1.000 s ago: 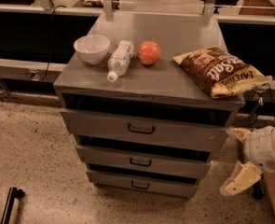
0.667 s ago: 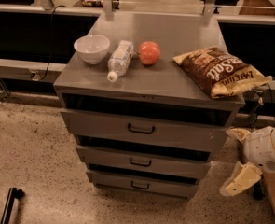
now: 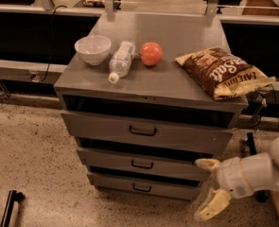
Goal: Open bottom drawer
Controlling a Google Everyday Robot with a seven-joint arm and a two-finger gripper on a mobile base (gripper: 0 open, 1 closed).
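The grey metal cabinet point(image 3: 148, 79) has three drawers. The bottom drawer point(image 3: 139, 185) is the lowest one, with a shallow grey front and a small black loop handle point(image 3: 142, 188); it sits pushed in. My gripper point(image 3: 209, 188) is at the lower right, beside the cabinet's right front corner, level with the lower drawers and well right of the handle. Its two yellowish fingers point(image 3: 214, 205) are spread apart and hold nothing.
On the cabinet top lie a white bowl point(image 3: 92, 48), a plastic bottle on its side point(image 3: 120, 60), a red-orange fruit point(image 3: 151, 53) and a chip bag point(image 3: 222, 72). Speckled floor lies left and in front. A black stand point(image 3: 9, 207) is at lower left.
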